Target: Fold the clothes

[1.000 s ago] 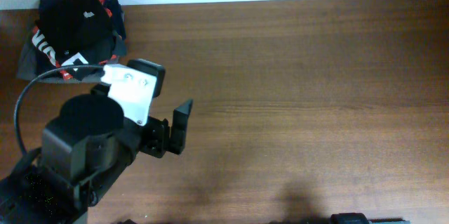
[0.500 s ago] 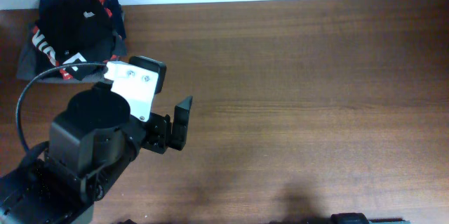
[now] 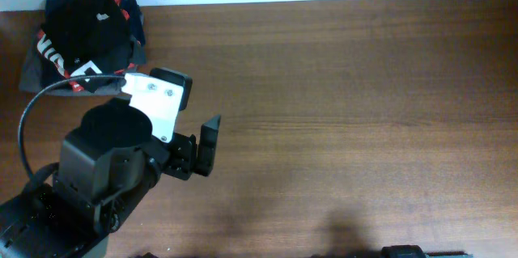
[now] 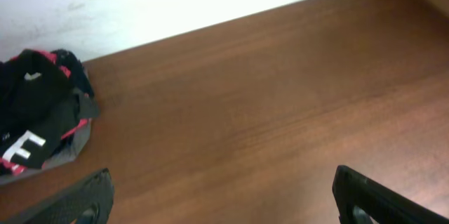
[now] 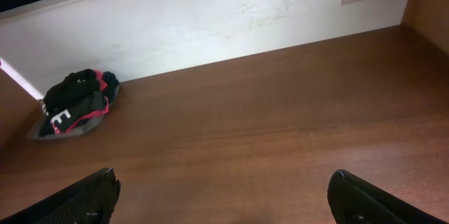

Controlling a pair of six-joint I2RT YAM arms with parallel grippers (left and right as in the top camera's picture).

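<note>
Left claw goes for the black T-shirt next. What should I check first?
1. Left claw open: ok, nothing between its jaws.
2. Right claw open: ok, empty.
3. Black T-shirt found: ok, bunched at the table's far left corner.
4. T-shirt lying alone: not ok, it rests on the black-and-red garment and grey garment.
5. Left claw aimed at it: not ok, the shirt sits at the left edge of its wrist view.
</note>
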